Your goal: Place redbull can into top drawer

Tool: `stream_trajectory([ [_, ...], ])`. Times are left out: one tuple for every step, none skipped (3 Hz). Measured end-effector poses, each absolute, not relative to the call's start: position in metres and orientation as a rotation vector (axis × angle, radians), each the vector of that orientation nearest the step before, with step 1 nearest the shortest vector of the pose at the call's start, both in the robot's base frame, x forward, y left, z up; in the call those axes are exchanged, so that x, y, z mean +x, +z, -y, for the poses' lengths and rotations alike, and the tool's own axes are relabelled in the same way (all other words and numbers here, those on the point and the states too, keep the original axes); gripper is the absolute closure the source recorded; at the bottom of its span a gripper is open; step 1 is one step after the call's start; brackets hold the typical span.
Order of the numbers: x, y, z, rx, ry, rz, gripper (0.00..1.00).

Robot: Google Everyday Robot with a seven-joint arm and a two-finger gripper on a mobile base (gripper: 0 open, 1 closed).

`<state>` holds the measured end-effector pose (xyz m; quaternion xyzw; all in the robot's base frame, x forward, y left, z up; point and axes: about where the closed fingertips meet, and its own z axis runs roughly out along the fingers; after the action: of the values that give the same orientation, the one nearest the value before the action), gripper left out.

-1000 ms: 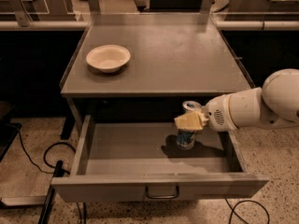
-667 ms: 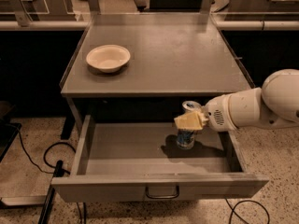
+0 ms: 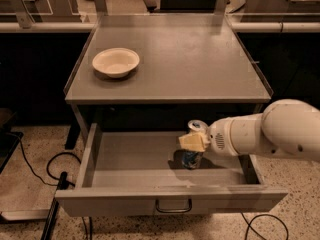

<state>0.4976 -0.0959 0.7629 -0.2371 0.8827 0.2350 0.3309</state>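
The redbull can (image 3: 193, 156) is a slim blue-and-silver can with a silver top. It stands upright inside the open top drawer (image 3: 125, 161), right of centre, its base on or just above the drawer floor. My gripper (image 3: 194, 142) reaches in from the right on a white arm and is shut on the redbull can around its upper half, with yellowish fingers (image 3: 191, 142) covering its side. The drawer is pulled fully out, and its front panel with a small bar handle (image 3: 173, 205) faces the camera.
A shallow white bowl (image 3: 115, 61) sits on the grey tabletop (image 3: 200, 59) at the left. Black cables (image 3: 55, 169) lie on the speckled floor at the left and lower right. My white arm (image 3: 272, 134) spans the drawer's right side.
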Motion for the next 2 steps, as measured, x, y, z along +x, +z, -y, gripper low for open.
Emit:
stream_trajectory([
  [0.511,0.742,0.089,-0.551,0.556,-2.27,1.0],
  [0.526,0.729,0.088,-0.483,0.511,-2.24,1.0],
])
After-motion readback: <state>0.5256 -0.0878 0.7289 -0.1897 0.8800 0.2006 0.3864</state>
